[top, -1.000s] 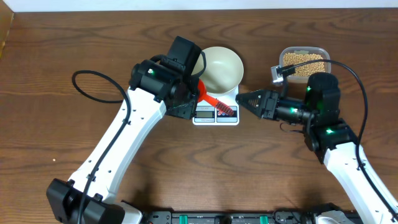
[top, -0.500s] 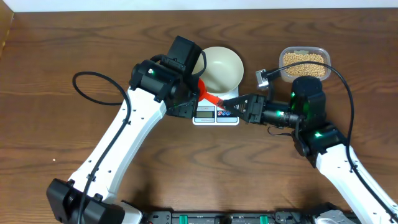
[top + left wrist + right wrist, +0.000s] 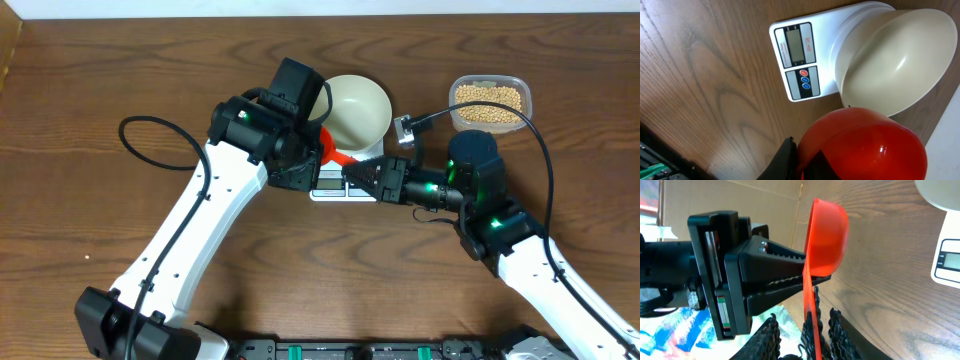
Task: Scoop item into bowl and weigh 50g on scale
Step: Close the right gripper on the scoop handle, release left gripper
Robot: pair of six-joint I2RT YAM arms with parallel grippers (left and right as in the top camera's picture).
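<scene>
The white bowl [image 3: 357,108] stands empty on the white scale [image 3: 347,186]; in the left wrist view the bowl [image 3: 895,60] sits to the right of the scale's display [image 3: 799,59]. My left gripper [image 3: 318,150] is shut on a red scoop [image 3: 860,145] just left of the bowl. My right gripper [image 3: 353,172] has come in from the right, over the scale. Its jaws stand open around the scoop's handle [image 3: 812,312], with a gap left on one side. The scoop's cup [image 3: 827,230] looks empty. Tan beans [image 3: 488,102] fill a clear tub at the back right.
The clear tub [image 3: 487,82] stands near the table's far edge, right of the bowl. A black cable [image 3: 150,140] loops over the wood on the left. The left arm's black gripper body [image 3: 740,265] is close in front of the right wrist.
My right arm has swung left from near the tub to the scoop's handle, and its jaws have narrowed around it. The left arm and the scoop have held still.
</scene>
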